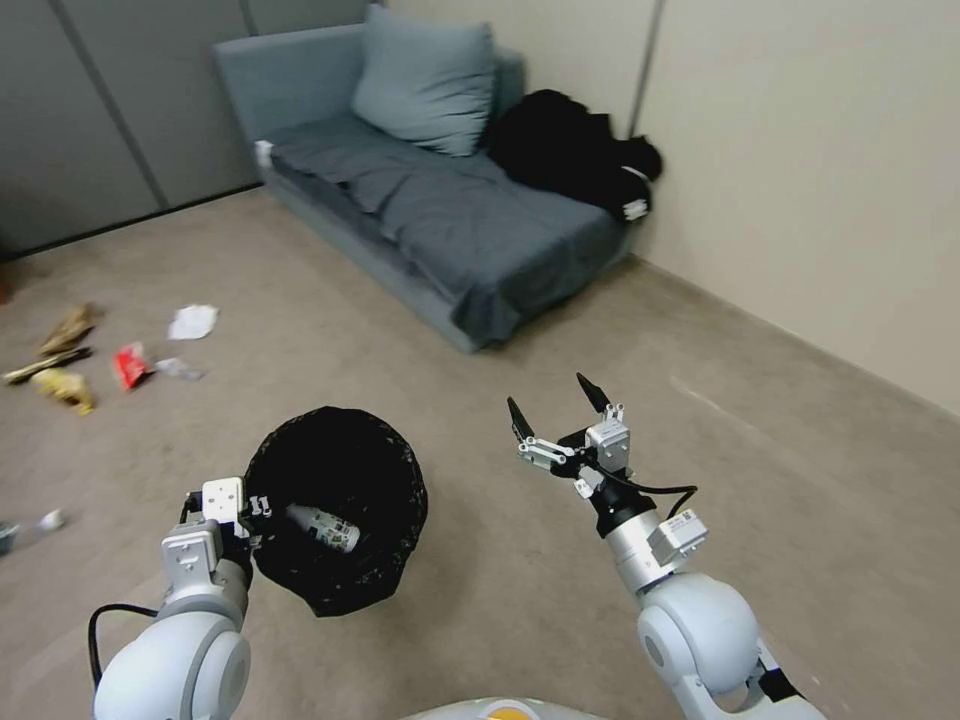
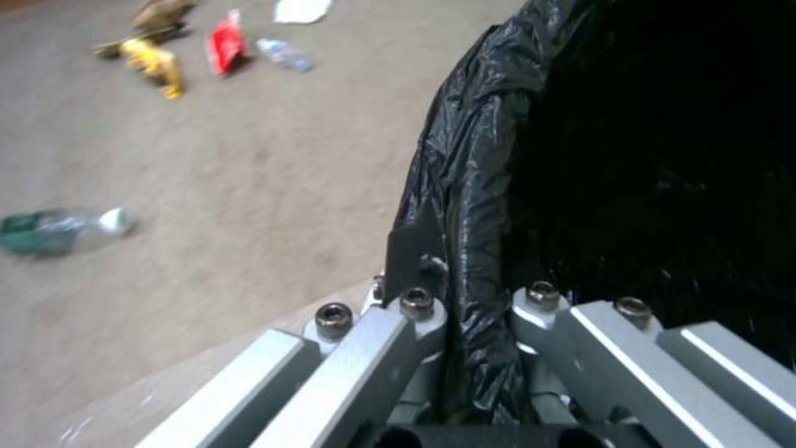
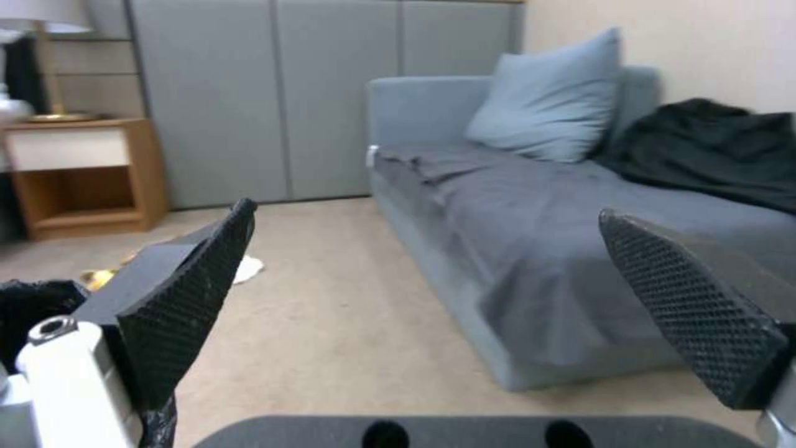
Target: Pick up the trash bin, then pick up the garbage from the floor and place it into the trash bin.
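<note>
The trash bin (image 1: 335, 505), lined with a crinkled black bag, hangs just above the floor (image 1: 620, 330), tilted. My left gripper (image 1: 256, 508) is shut on its left rim. In the left wrist view the left gripper (image 2: 464, 280) pinches the bag-covered rim of the trash bin (image 2: 514, 155). A small bottle (image 1: 325, 527) lies inside the bin. The right gripper (image 1: 552, 402) is open and holds nothing, to the right of the bin; its fingers (image 3: 195, 292) stand wide apart. Garbage lies at the far left: white tissue (image 1: 193, 321), red wrapper (image 1: 130, 365), yellow wrapper (image 1: 65, 387), brown paper bag (image 1: 68, 328).
A grey sofa (image 1: 450, 210) with a cushion and black clothing stands ahead against the wall. A green-labelled bottle (image 2: 58, 230) lies on the carpet left of the bin. A wooden nightstand (image 3: 79, 174) stands beyond the litter. Open carpet stretches to the right.
</note>
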### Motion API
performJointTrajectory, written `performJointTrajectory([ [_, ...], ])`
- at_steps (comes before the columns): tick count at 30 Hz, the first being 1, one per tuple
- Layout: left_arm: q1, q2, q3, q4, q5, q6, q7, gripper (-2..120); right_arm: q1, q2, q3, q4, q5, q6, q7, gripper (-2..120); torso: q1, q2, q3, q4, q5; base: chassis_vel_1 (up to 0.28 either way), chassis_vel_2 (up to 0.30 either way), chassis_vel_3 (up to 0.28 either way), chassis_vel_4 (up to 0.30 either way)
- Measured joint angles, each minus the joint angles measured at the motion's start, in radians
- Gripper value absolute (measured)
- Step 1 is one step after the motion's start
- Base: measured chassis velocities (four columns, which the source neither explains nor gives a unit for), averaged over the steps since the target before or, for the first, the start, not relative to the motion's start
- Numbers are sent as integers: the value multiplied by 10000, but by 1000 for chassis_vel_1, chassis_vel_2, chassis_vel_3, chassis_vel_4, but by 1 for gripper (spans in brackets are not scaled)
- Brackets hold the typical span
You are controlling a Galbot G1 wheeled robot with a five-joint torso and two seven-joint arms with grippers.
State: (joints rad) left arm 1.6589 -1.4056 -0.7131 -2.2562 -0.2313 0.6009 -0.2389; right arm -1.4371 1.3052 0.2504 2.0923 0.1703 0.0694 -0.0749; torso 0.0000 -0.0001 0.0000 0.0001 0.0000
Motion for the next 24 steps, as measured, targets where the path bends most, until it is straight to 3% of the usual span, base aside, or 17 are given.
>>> performJointTrajectory([
  [24, -11, 13, 16, -1, 28, 14, 0, 1, 48, 12, -69, -39, 111, 30, -6, 100, 0, 0, 0, -1, 0, 122, 134, 123, 128],
])
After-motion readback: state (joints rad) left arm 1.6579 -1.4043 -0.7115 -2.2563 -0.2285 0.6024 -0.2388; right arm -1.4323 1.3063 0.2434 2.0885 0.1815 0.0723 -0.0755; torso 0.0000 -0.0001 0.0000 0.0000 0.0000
